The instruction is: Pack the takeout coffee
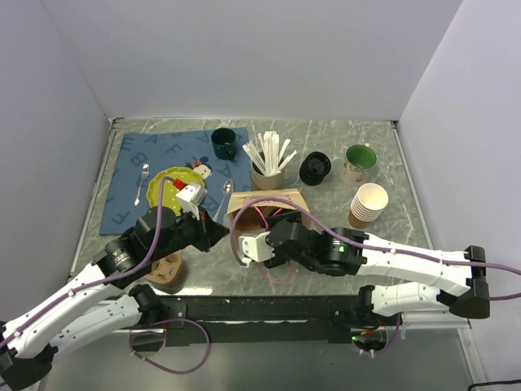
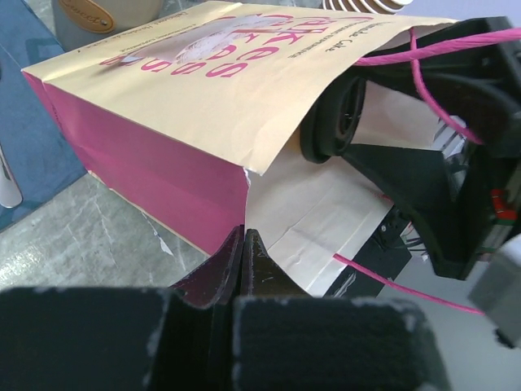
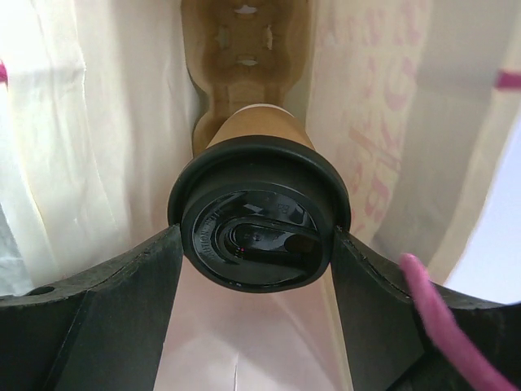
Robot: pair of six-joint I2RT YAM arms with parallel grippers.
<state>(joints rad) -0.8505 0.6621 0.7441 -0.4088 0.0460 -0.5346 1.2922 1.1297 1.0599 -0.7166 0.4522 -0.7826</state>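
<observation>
Takeout coffee (image 3: 259, 220) fills the right wrist view. It sits inside the paper bag (image 3: 98, 147) with its black lid toward the camera, and its tan wall runs back to a pulp cup carrier (image 3: 244, 49) deeper in. The right pincer (image 3: 259, 238) grips it, with one finger (image 3: 122, 309) on each flank at the lid's rim. I judge that the best hold: the rim is the stiffest ring, while the paper wall behind it would dent under a squeeze. The smooth plastic could slip, or pop off if tugged. Whether the cup is filled cannot be seen; if it is, it will be heavier at the base and could leak when tipped. In the left wrist view the left pincer (image 2: 244, 244) is closed, its tips together at the lower edge of the bag's mouth, well above the table (image 2: 98, 236). Whether paper is pinched between them I cannot tell. From the top, the bag lies on its side between both arms with the cup hidden inside, well apart from the stack of lidless cups (image 1: 368, 204) and the loose lids (image 1: 315, 169).
</observation>
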